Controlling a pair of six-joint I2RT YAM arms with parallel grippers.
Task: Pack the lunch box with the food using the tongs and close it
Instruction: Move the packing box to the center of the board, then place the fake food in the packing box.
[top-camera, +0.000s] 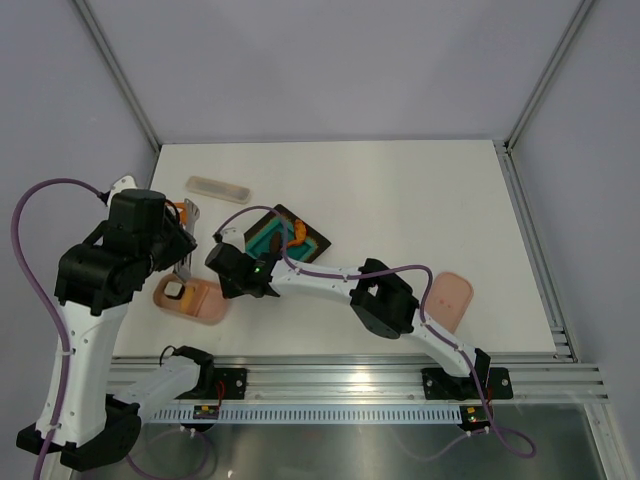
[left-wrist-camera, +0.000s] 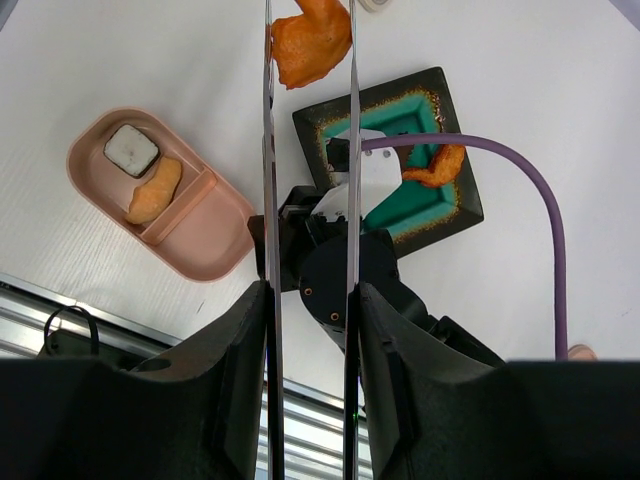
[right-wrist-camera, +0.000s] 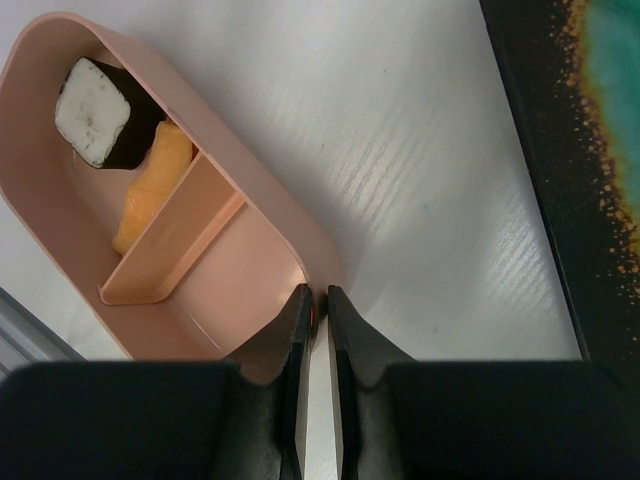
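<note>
The left gripper (left-wrist-camera: 310, 300) clamps the tongs (left-wrist-camera: 268, 150), which pinch an orange fried piece (left-wrist-camera: 310, 40). The piece should travel toward 7 o'clock and be released low over the empty compartment of the lunch box (left-wrist-camera: 205, 235). The right gripper (right-wrist-camera: 318, 310) nips the box's rim, steadying it. That arm's purple cable (left-wrist-camera: 530, 190) and the dark tray (left-wrist-camera: 462, 190), at 5 o'clock, crowd the path.

On the white table (right-wrist-camera: 420, 220), the lunch box (right-wrist-camera: 255, 205) lies at my right gripper (right-wrist-camera: 318, 296); the dark tray (right-wrist-camera: 535, 150) lies just right.
</note>
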